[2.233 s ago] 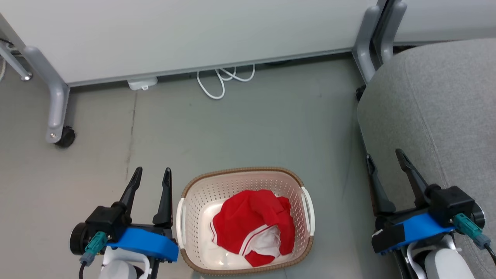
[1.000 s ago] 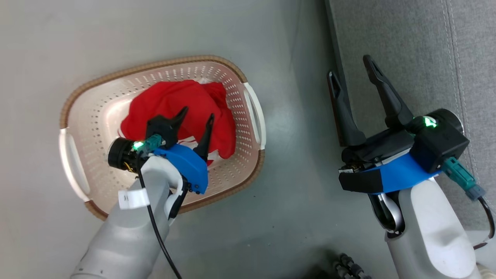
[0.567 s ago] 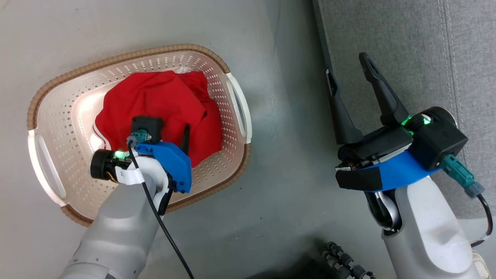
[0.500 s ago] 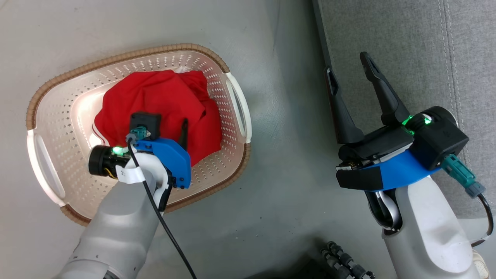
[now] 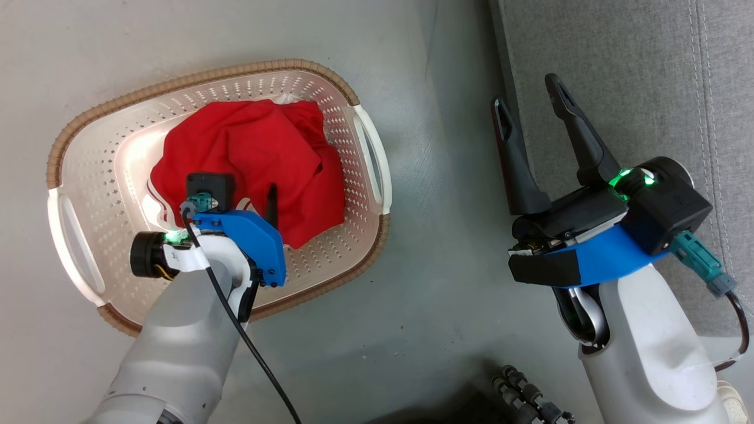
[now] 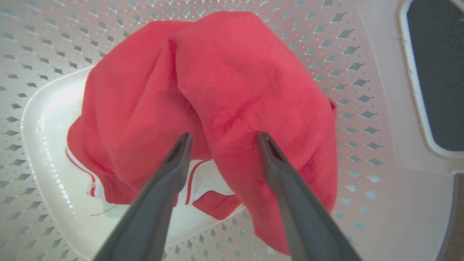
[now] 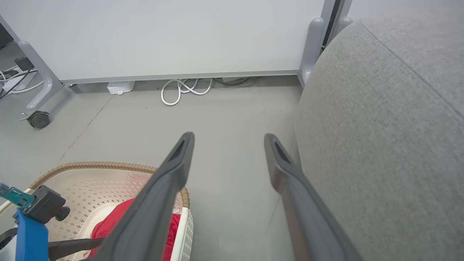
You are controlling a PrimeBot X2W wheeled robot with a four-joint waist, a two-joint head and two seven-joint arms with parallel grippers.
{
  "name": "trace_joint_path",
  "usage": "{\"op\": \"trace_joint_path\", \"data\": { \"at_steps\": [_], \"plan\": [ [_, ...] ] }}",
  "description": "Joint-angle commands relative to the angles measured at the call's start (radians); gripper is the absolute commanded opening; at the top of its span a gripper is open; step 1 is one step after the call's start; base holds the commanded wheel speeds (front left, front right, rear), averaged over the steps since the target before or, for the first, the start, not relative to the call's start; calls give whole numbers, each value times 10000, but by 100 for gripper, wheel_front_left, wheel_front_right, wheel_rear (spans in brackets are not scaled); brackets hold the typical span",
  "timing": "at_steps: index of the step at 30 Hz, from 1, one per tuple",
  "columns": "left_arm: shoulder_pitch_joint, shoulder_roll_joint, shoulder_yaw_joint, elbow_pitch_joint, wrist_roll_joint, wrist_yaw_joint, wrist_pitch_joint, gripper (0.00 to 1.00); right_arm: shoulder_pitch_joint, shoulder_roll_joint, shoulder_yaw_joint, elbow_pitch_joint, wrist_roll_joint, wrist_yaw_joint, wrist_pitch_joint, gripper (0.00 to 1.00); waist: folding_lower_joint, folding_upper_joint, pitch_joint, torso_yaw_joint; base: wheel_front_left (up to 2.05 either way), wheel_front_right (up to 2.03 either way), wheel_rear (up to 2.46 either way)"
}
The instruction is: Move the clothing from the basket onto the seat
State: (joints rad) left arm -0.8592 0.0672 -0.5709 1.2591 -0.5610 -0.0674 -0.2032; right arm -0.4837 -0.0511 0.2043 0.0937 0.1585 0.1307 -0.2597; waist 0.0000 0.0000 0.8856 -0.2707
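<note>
Left gripper (image 6: 224,136) now down on the clothing (image 5: 253,153)
I've dropped it into the basket (image 5: 194,79), fingers apart, tips at the red heap in the middle. Nothing is clamped yet, so closing comes next. My right gripper (image 5: 525,91) hangs spread beside the seat (image 5: 636,70).

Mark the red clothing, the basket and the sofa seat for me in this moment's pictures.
clothing (image 5: 253,141): head view, top of the red fabric pile.
basket (image 5: 224,94): head view, perforated far wall under the brown rim.
seat (image 5: 648,70): head view, bare grey upholstery.
</note>
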Motion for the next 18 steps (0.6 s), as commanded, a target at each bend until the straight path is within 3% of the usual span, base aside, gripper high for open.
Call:
{"op": "trace_joint_path", "data": {
  "at_steps": [1,18],
  "plan": [
    [15,-16,21,27,-104,-115,94,100,-168,12,19,-15,-40,1,-62,100,0,0,41,-13,0,0,0],
    [278,-166,77,-150,-1352,-567,1268,100,-18,12,64,-96,225,1,-67,100,0,0,251,-339,0,0,0]
  ]
}}
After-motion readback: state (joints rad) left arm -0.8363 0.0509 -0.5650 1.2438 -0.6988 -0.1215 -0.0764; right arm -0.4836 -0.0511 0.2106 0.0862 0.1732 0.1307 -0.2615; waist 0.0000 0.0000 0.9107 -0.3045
